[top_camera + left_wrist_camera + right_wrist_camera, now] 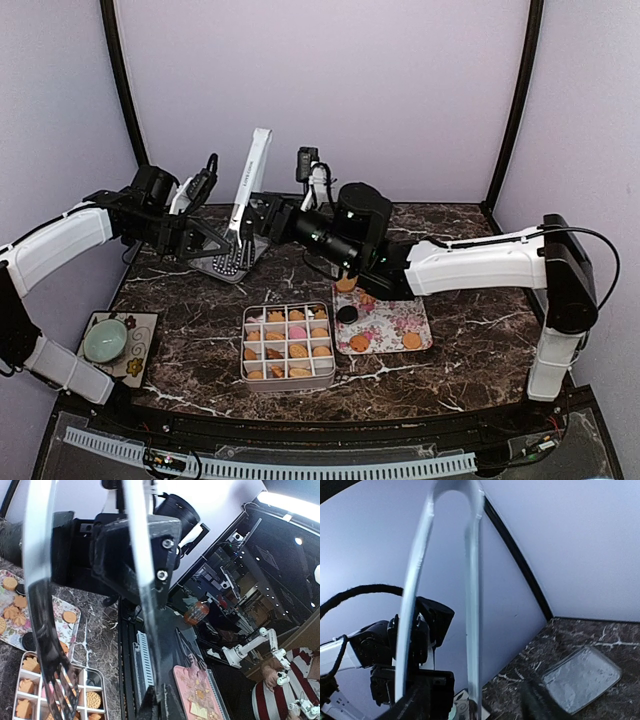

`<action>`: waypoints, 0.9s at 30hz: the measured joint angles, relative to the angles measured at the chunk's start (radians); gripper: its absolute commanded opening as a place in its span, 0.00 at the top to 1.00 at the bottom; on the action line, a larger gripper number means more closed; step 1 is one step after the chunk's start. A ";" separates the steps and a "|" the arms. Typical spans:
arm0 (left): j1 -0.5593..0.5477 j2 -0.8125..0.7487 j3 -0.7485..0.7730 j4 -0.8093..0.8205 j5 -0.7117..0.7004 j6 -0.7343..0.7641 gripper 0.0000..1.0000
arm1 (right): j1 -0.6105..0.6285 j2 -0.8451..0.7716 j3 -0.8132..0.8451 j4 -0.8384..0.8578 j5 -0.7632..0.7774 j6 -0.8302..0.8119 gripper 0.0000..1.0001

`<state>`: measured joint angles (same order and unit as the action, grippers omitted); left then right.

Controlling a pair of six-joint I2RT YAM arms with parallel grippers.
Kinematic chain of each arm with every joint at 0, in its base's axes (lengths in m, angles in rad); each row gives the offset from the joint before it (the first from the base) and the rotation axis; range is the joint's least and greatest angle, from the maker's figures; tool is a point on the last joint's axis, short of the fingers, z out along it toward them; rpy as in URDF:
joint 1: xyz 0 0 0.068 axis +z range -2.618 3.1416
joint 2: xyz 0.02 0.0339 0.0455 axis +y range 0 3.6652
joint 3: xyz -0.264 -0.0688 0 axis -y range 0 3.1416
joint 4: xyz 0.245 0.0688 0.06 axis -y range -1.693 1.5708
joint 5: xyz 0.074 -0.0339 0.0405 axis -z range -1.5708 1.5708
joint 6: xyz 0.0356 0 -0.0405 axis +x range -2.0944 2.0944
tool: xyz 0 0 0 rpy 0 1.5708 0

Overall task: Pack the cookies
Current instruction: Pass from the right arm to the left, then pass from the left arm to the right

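Packing box [288, 382]: sits nearest you at the centre of the table. Most compartments already hold cookies [297, 351], a pink one among them.
Flower tray [395, 322]: lies just right of the box. Loose cookies remain on it, including a black round, so you should judge the packing unfinished.
Left gripper [228, 240]: fingers fully closed on the metal tongs [252, 175], low on their length, with the hinge end up and the slotted heads down. You cannot tell whether one blade or both is clamped.
Right gripper [480, 705]: fingers stand parted around the tongs' blades, one finger plainly clear of the metal. It grips nothing.
Clear lid [580, 677]: lies flat on the marble beyond the box, near the tongs' heads.
Risk, tongs: the low hold leaves a long lever above the grip. If the right fingers snag a blade on pulling away, the tongs may twist or drop.
Risk, tray: your right arm spans above the tray, and a low retreat could sweep cookies off.
Risk, lid: dipping the heads could knock the lid.
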<state>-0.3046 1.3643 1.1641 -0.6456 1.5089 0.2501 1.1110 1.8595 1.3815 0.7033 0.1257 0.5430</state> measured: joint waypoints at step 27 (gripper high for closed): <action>-0.023 0.082 0.085 -0.410 -0.311 0.429 1.00 | -0.212 -0.011 0.196 -0.539 -0.837 -0.057 0.18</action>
<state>-0.3275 1.4467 1.2488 -1.0557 1.1976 0.6788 0.8989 1.8488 1.5776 0.1638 -0.7116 0.4862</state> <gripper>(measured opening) 0.007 0.838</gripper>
